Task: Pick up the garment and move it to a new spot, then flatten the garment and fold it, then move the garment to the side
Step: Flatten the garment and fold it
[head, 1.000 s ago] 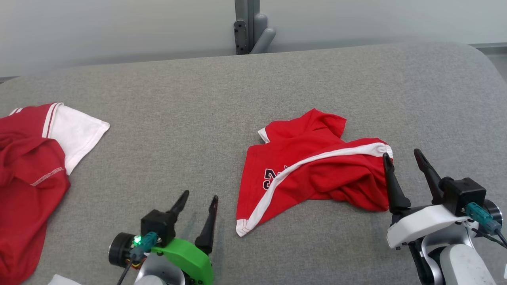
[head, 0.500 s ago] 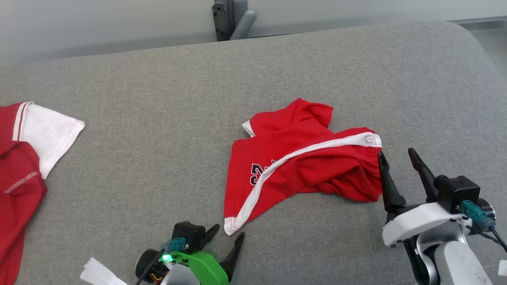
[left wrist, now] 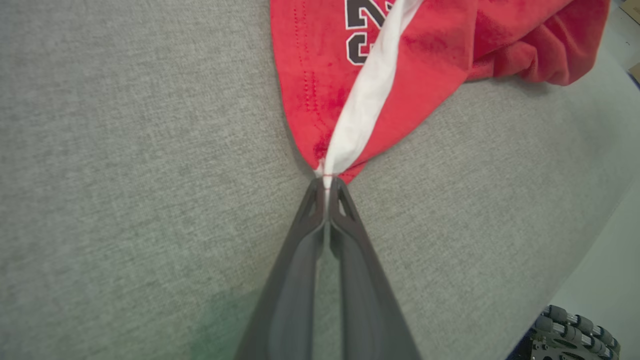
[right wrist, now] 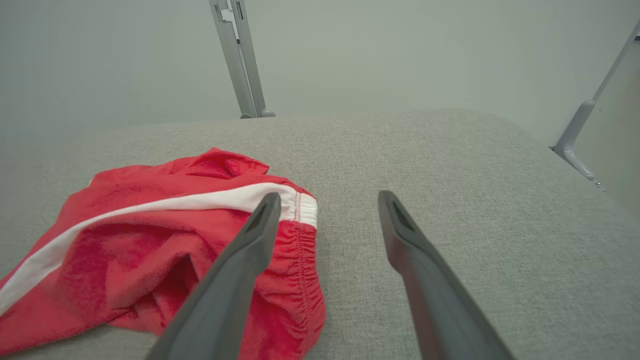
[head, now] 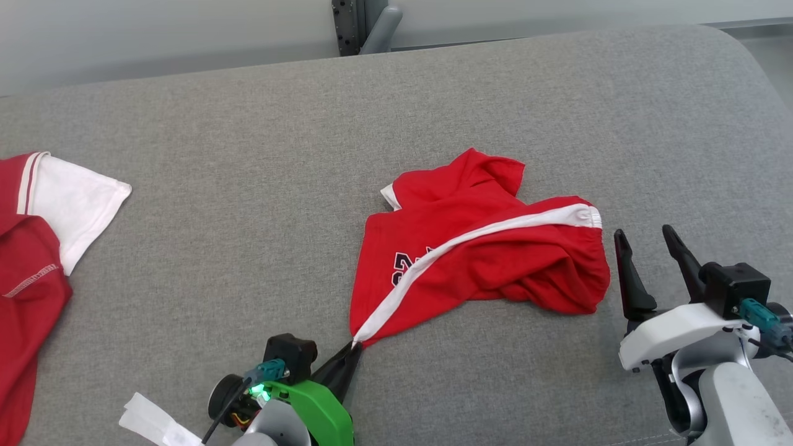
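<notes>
Our left claw (left wrist: 327, 186) pinches the near corner of the red shorts (head: 495, 272) on the grey tabletop (head: 248, 186); our right claw (head: 643, 233) stands open just beside them.

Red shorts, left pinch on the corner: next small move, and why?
Probably ease the right gripper onto the elastic waistband and close. The left gripper is shut on the red shorts' near corner; the right stands open beside the waistband, gripping nothing. Two holds should lift flatter.
</notes>
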